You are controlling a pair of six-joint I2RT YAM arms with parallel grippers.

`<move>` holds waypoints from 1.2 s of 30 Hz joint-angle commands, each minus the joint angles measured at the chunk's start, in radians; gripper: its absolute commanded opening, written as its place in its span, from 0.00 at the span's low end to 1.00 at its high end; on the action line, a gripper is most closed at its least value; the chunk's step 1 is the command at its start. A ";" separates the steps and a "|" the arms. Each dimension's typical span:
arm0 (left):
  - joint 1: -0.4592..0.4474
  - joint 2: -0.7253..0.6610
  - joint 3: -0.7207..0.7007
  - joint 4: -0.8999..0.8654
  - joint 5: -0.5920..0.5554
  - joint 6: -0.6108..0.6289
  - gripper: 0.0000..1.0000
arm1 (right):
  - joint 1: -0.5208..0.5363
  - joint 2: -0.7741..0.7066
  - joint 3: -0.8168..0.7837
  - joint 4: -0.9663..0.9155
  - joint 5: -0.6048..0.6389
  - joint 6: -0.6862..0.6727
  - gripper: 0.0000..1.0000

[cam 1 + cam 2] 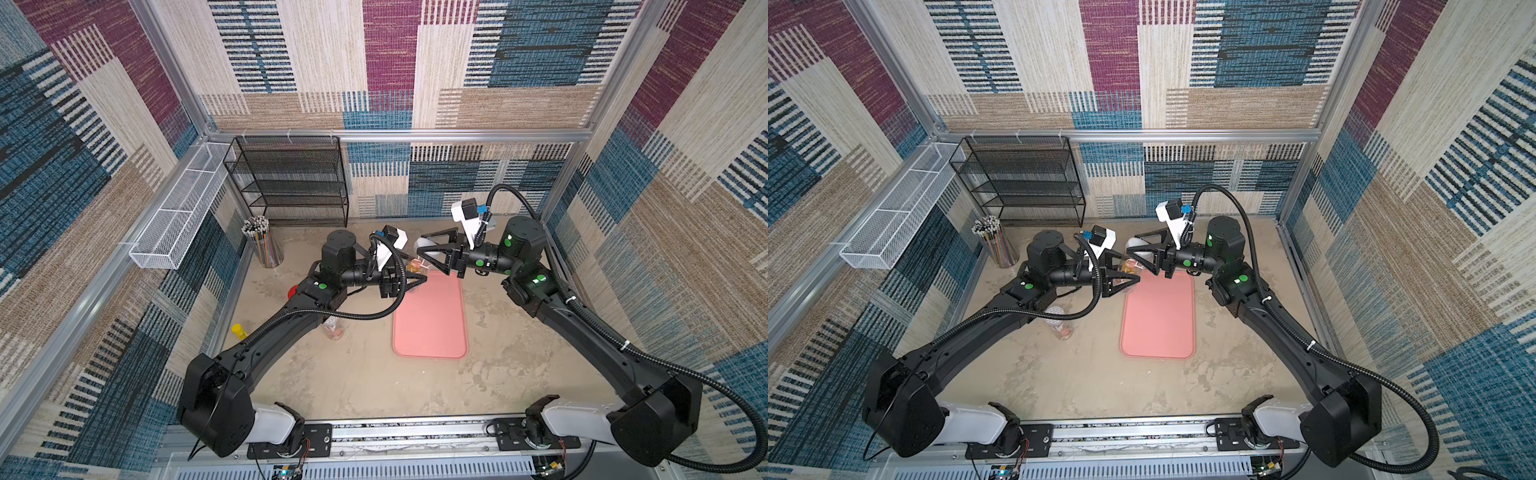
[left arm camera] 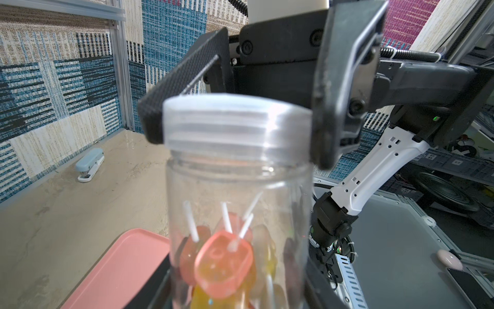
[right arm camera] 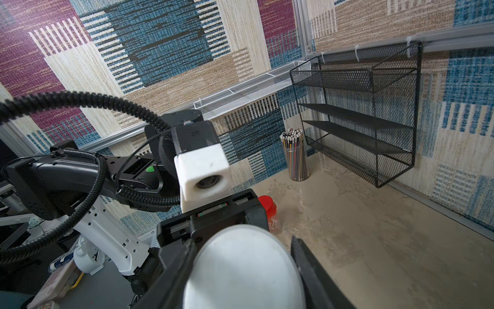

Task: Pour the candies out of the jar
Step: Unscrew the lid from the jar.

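**Both grippers on the capped candy jar at the tray's far corner**

Clock directions are read in the top views, with the arm bases at 6 o'clock. The left gripper (image 1: 1128,272) is clenched on the body of the clear plastic jar (image 2: 235,192), one finger on each side of its lower wall. The right gripper (image 1: 423,246) reaches in from 3 o'clock and grasps the translucent white lid (image 2: 235,123), a finger pressed against each side. The lid sits on the jar's mouth. The candies (image 2: 223,263) are orange, pink and yellow lollipops on white sticks. They lie heaped in the bottom of the jar, sticks pointing toward the lid. The jar is at the 11 o'clock corner of the pink tray (image 1: 430,324), which lies at the centre of the desk (image 1: 353,386). The jar is held clear of the desk. A cup of coloured pencils (image 1: 264,245) stands at 10 o'clock, beside a black mesh shelf (image 1: 291,183) at 11 o'clock. A red-lidded jar (image 3: 267,208) stands at 9 o'clock, partly hidden by the left arm. A pale blue stapler (image 2: 89,164) lies beside a wall.
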 commanded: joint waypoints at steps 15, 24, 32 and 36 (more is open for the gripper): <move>-0.003 -0.029 -0.022 -0.010 -0.114 0.023 0.00 | -0.001 -0.003 0.040 -0.040 0.080 0.025 0.88; -0.022 -0.035 -0.024 -0.071 -0.378 0.079 0.00 | -0.006 0.018 0.126 -0.195 0.349 0.113 0.89; -0.051 -0.029 -0.026 -0.086 -0.536 0.124 0.00 | 0.008 0.054 0.102 -0.190 0.351 0.178 0.87; -0.056 -0.021 -0.017 -0.101 -0.547 0.138 0.00 | 0.018 0.070 0.095 -0.178 0.334 0.188 0.85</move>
